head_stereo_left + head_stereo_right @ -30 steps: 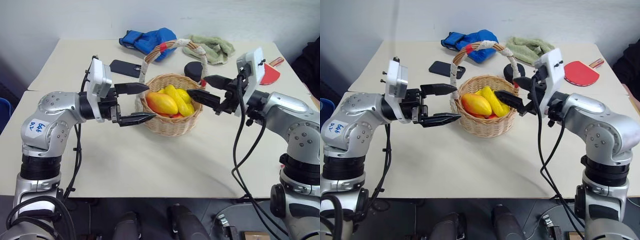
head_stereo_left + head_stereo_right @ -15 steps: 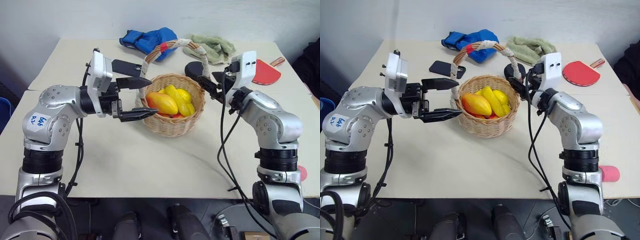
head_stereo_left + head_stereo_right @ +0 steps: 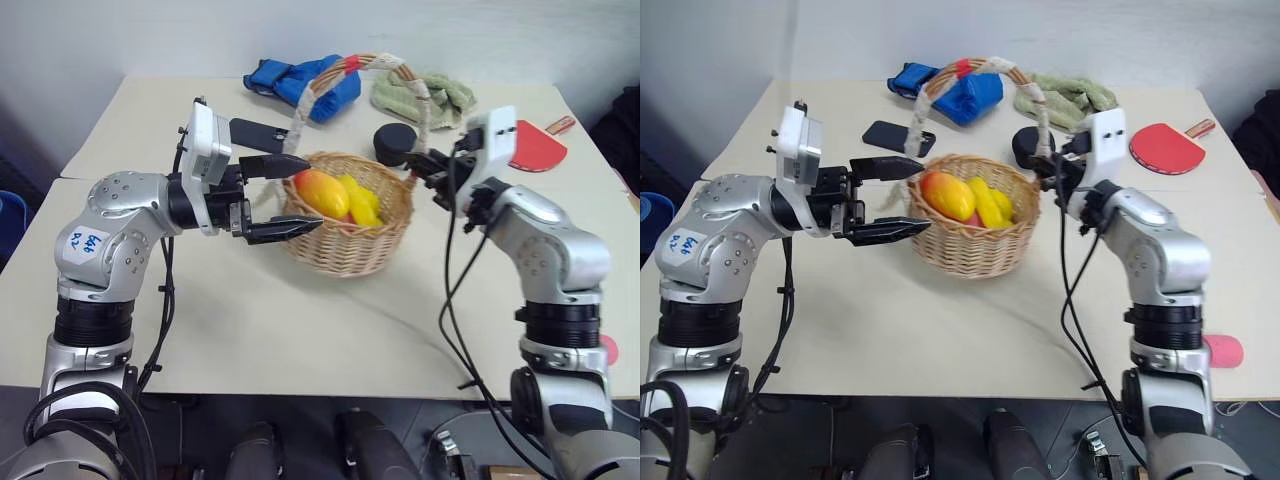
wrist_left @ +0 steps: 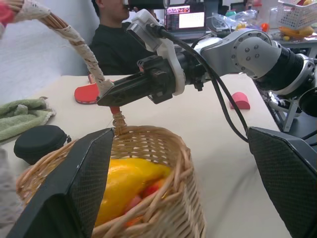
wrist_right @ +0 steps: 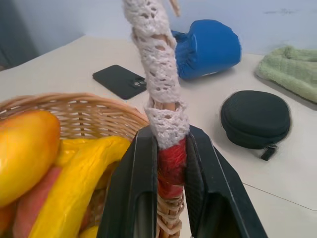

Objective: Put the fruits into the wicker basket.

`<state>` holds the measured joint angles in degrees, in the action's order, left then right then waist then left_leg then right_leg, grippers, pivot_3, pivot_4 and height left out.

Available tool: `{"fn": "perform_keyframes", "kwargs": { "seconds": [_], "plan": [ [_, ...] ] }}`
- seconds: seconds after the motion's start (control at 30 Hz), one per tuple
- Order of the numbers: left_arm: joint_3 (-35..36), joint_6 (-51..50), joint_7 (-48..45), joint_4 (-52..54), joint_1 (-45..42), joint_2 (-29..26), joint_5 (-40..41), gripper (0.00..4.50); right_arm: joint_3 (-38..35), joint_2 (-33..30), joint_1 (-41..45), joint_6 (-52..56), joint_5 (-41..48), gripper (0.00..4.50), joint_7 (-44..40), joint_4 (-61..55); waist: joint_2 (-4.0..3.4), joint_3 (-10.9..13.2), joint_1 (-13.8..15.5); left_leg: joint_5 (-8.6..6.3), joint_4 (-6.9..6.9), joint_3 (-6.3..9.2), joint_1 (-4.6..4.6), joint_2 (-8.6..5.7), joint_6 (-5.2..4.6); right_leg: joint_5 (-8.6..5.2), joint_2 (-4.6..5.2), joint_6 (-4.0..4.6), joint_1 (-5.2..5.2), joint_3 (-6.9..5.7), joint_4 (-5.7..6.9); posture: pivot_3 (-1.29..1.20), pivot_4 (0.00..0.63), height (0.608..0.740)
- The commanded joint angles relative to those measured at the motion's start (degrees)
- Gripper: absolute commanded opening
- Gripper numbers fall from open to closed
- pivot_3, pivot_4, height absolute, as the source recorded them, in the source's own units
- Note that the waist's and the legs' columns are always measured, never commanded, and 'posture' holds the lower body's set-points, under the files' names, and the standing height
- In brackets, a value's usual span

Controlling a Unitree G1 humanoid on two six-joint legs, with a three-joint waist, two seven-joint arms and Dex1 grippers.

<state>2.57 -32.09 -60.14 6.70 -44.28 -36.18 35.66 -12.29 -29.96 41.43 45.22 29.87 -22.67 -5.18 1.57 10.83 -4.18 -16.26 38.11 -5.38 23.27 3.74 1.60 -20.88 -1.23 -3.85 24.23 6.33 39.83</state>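
The right pincer [image 5: 168, 163] is clamped on the foot of the arched handle [image 5: 159, 84] of the round tan wicker basket [image 3: 350, 240], its two black fingers [image 5: 130, 188] pressed against the red band where the white lace wrapping ends just above the rim. The left pincer [image 3: 290, 196] stands wide apart, level, at the opposite side of the basket, one finger near the rim and the other just outside the woven wall, holding nothing.

Between the two pincers, inside the basket, lie the fruits: an oval orange-yellow mango with a red blush [image 3: 322, 191] on the side nearest the left pincer, a curved yellow banana [image 3: 358, 200] beside it toward the right pincer, and a bit of pink-red peach [image 4: 148, 189] showing underneath them. The basket looks tilted, its rim on the left pincer's side riding higher; I cannot tell whether its base has left the pale table [image 3: 300, 320].

Beyond the right pincer sit a black oval zipped case [image 5: 255, 119], a rumpled green towel [image 3: 425, 92] and a red table tennis paddle [image 3: 1165, 148]. Beyond the left pincer lie a flat black phone [image 3: 896, 136] and a blue padded glove [image 3: 300, 80]. A pink foam block [image 3: 1223, 349] rests at the table edge, well behind the right pincer beside that arm.
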Motion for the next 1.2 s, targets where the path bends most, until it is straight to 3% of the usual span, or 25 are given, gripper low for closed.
{"fn": "perform_keyframes", "kwargs": {
  "seconds": [0.03, 0.3, 0.43, 0.77, 1.03, 1.17, 1.2],
  "plan": [
    [-0.31, 0.34, -0.39, 2.58, -1.61, 1.35, 1.41, 4.50, -7.56, -4.82, -2.25, 1.65, 1.75, 0.34, 1.05, -7.60, 0.00, 0.00, 0.08, -0.01, 0.01, -0.04, 0.01, -0.01, -0.01, 0.00, 0.00, 0.00, 0.00, 0.04, -0.03, 0.00, 0.150, 0.740],
    [-2.31, -0.35, -1.33, 2.82, -2.83, 5.37, 2.59, 4.50, -22.47, -14.99, -19.87, 0.89, -3.12, 0.34, 2.32, -15.37, 0.00, 0.00, 0.95, 0.01, -0.06, -0.07, -0.01, -0.01, 0.02, 0.00, -0.12, 0.00, -0.02, 0.11, -0.10, 0.00, 0.150, 0.740],
    [-3.28, 0.08, -1.90, 1.93, -3.79, 7.11, 2.05, 4.50, -27.10, -13.53, -27.14, -6.03, -7.70, 0.34, 3.98, -10.68, -0.02, -0.01, 0.65, 0.06, -0.01, -0.26, -0.10, -0.03, -0.02, 0.00, -0.19, 0.00, -0.13, 0.33, -0.23, 0.00, 0.150, 0.740],
    [-3.85, 0.42, -3.03, 0.07, -5.04, 8.27, 1.32, 4.50, -31.45, -8.52, -29.91, -16.85, -9.44, 0.34, 8.91, -2.82, -0.03, -0.02, 0.72, 0.11, -0.14, -0.27, -0.75, -0.06, -0.02, 0.00, -0.24, 0.00, -0.77, 0.43, -0.39, 0.00, 0.150, 0.740],
    [-3.85, 0.67, -4.08, -1.31, -5.32, 8.28, 0.81, 4.50, -35.53, -10.65, -37.09, -12.17, -4.49, 2.99, 5.90, -12.17, -0.06, -0.03, 0.75, 0.11, -0.17, -0.28, -0.83, -0.06, -0.01, 0.00, -0.24, 0.00, -0.84, 0.43, -0.38, 0.00, 0.150, 0.740],
    [-3.50, 0.98, -5.48, -3.08, -5.22, 7.02, 0.37, 4.50, -45.05, -14.54, -45.67, -2.39, 3.00, 4.32, -0.95, -20.70, -0.06, -0.03, 0.90, 0.10, -0.20, -0.26, -0.87, -0.05, 0.00, -0.01, -0.24, -0.01, -0.91, 0.41, -0.43, 0.00, 0.150, 0.740],
    [-3.30, 1.12, -6.03, -3.76, -5.13, 6.36, 0.13, 4.50, -48.69, -16.29, -49.65, 0.19, 4.95, 4.42, -4.87, -22.66, -0.06, -0.03, 0.97, 0.10, -0.21, -0.25, -0.87, -0.06, 0.00, -0.01, -0.24, -0.01, -0.91, 0.42, -0.43, 0.00, 0.150, 0.740]
  ]
}}
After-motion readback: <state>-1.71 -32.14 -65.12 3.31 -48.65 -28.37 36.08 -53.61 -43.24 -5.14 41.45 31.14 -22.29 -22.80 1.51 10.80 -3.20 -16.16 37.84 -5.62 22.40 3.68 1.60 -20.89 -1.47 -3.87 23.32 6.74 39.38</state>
